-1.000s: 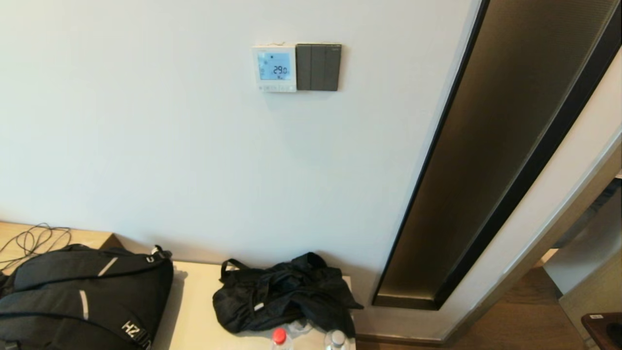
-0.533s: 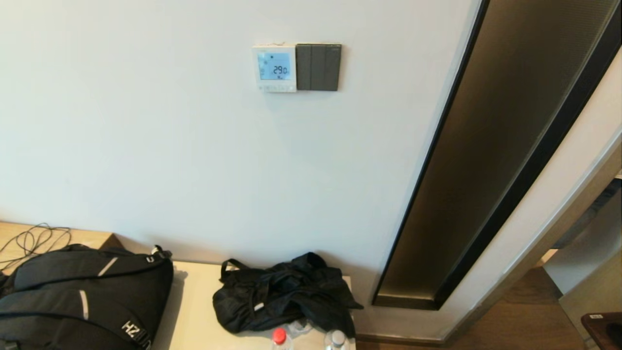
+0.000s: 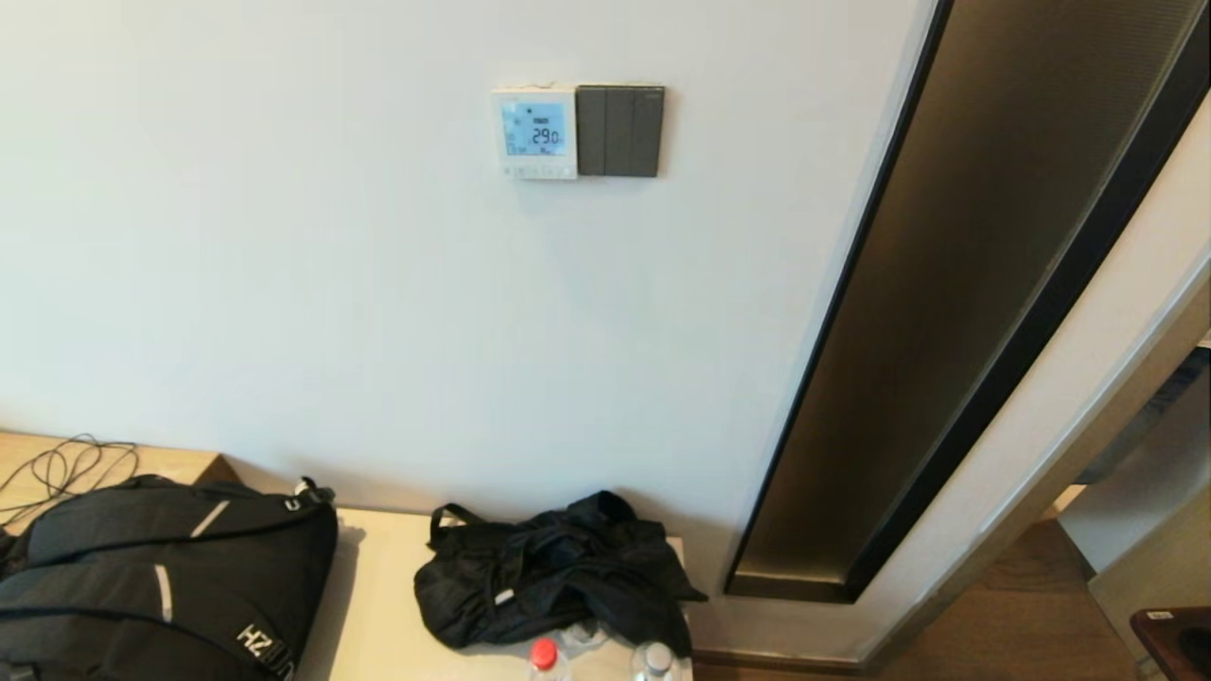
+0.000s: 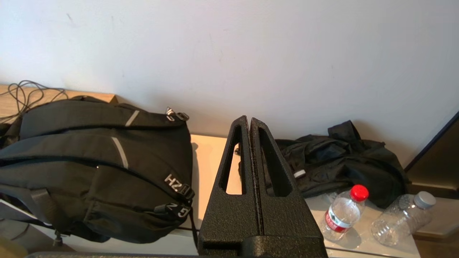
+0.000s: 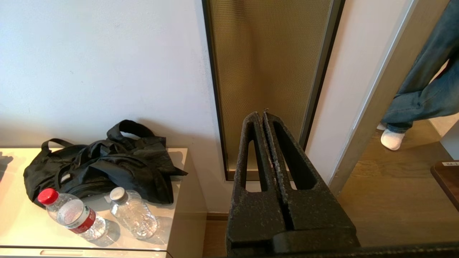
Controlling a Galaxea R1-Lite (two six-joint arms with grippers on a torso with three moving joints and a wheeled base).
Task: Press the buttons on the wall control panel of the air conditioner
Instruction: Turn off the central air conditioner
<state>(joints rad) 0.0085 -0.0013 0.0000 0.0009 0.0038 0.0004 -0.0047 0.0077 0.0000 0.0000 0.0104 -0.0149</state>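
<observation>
From my station I saw the air conditioner's control panel (image 3: 534, 133) high on the white wall (image 3: 284, 265), its blue display lit and reading 29.0, with a row of small buttons along its lower edge, touching the dark grey switch plate (image 3: 620, 130) on its right side. Neither arm showed in the head view. The left gripper (image 4: 250, 123) hung low, well below the panel, with its jaws pressed together on nothing, above the cream cabinet top (image 4: 208, 157) between the black backpack (image 4: 96, 161) and the crumpled black bag (image 4: 340, 161). The right gripper (image 5: 263, 116) also had its jaws pressed together and empty, pointing at the bronze mesh wall strip (image 5: 265, 71). A red-capped bottle (image 5: 70, 213) and a grey-capped bottle (image 5: 132, 213) lay beside the crumpled bag.
</observation>
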